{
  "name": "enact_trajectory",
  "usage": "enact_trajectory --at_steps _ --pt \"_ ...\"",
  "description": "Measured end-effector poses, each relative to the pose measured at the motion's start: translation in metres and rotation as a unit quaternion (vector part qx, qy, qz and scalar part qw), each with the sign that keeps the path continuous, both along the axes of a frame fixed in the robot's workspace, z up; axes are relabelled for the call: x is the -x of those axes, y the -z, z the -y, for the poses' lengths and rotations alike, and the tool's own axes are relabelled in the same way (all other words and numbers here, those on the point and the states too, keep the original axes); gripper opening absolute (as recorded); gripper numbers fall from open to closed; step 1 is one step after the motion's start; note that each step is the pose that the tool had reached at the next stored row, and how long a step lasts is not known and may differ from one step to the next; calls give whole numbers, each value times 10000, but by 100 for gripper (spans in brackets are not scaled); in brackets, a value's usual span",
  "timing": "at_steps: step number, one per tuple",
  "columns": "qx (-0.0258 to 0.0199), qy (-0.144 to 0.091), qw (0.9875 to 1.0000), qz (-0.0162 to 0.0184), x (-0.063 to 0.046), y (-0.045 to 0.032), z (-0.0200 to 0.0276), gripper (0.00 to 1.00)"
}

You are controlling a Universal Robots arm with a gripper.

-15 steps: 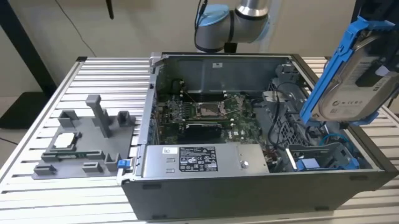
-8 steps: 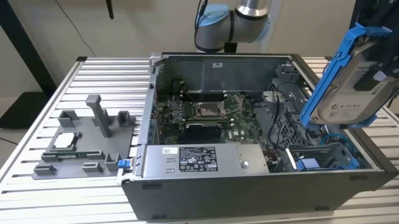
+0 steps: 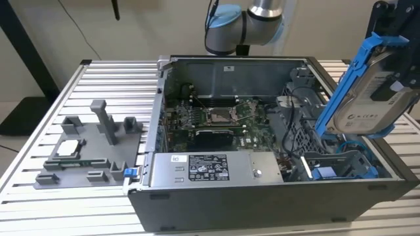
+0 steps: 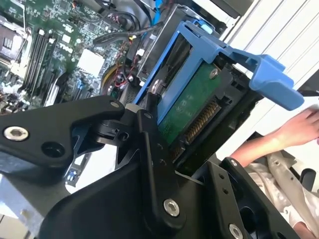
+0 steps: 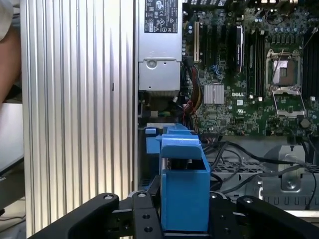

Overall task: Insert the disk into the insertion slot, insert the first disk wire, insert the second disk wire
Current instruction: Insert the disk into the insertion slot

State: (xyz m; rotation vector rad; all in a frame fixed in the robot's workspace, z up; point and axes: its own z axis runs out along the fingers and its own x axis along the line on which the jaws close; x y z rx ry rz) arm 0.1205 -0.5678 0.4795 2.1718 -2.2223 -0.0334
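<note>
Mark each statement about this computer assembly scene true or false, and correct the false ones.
1. The gripper is shut on the disk. True.
2. The disk sits in the insertion slot. False: it hangs tilted in the air over the open case, outside the slot.
3. The motherboard lies exposed inside the case. True.
4. The grey fixture stands to the exterior view's right of the case. False: it stands to the case's left in that view, on the slatted table.
</note>
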Motion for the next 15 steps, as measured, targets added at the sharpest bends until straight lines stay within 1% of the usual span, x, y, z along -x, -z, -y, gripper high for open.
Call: enact_trajectory --at_steps 15 --pt "1 0 10000 0 -54 185 1 0"
